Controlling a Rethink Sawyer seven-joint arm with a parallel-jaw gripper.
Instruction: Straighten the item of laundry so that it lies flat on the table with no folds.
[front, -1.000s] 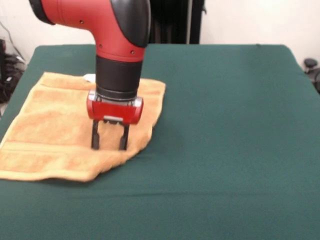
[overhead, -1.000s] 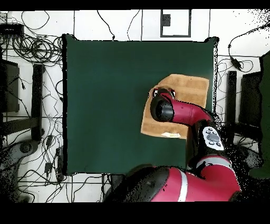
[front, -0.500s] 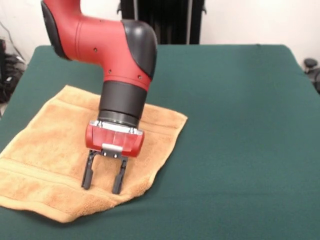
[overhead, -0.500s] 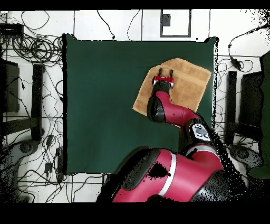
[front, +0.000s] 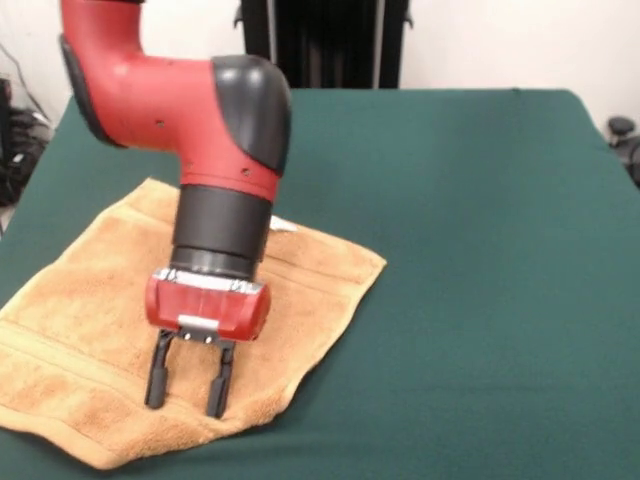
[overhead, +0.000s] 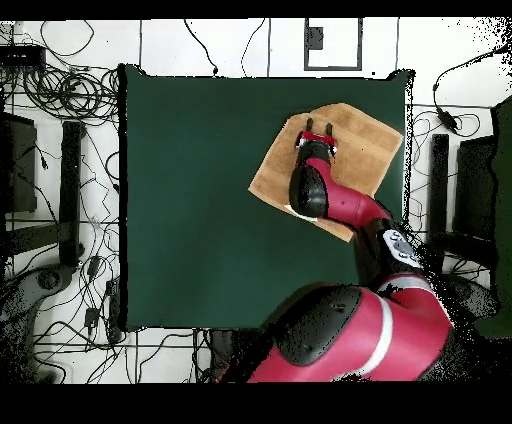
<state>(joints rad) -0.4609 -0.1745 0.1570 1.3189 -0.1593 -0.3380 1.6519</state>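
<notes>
gripper (front: 187, 388): fingers spread apart, empty, tips on or just over the towel (front: 90, 300) | towel: spread on table (front: 480, 250), at its corner | white tag (front: 283, 226): beside arm, on towel

Tan-orange towel (front: 90, 330) spread askew near green table's (front: 480, 250) corner

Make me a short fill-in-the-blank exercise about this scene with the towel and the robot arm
1. The towel lies on a table covered in dark ____ cloth.
2. The gripper has its two black fingers spread ____ over the towel.
3. In the front view, the gripper points ____ at the towel.
4. The arm's wrist housing just above the fingers is ____ in colour.

Missing words: green; open; down; red
</notes>
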